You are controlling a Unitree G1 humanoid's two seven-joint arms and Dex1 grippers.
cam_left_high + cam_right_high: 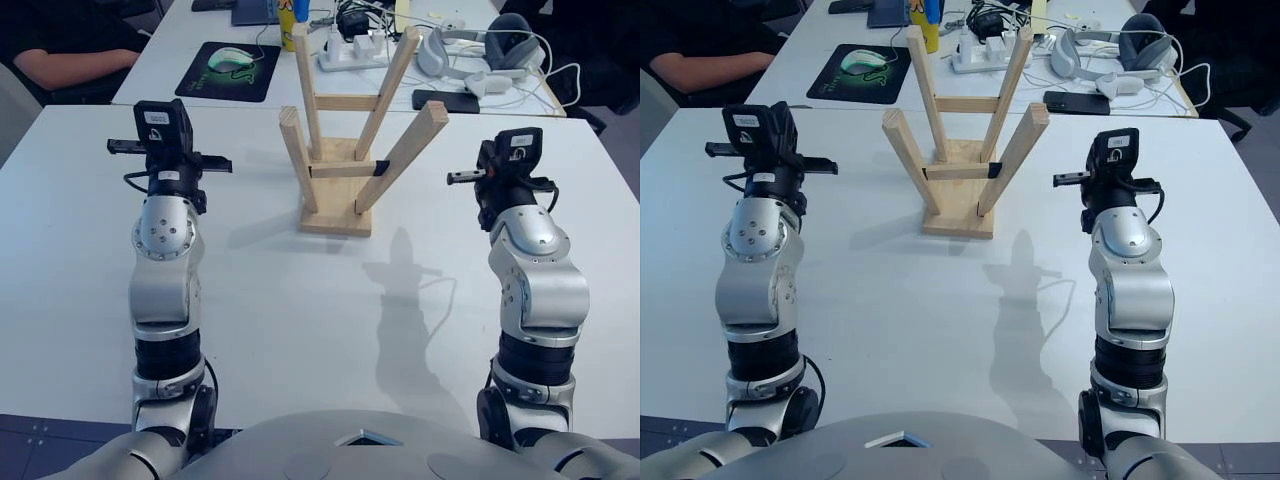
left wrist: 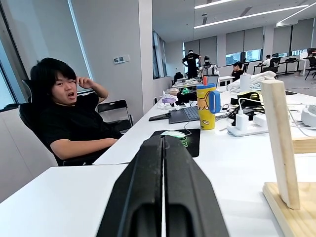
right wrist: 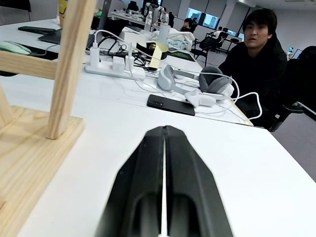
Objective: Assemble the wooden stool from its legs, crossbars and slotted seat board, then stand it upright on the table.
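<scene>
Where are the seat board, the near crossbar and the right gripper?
seat board (image 1: 335, 200): left eye view, bare face between legs.
near crossbar (image 1: 343, 169): left eye view, middle.
right gripper (image 3: 164, 131): right wrist view, tips of shut fingers.

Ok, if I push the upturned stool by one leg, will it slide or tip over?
Probably slides first: the stool rests on its flat seat board, a broad base. Pushed high on a leg, it may tip, since the legs stand tall. It looks rigid and light, braced by crossbars.
</scene>
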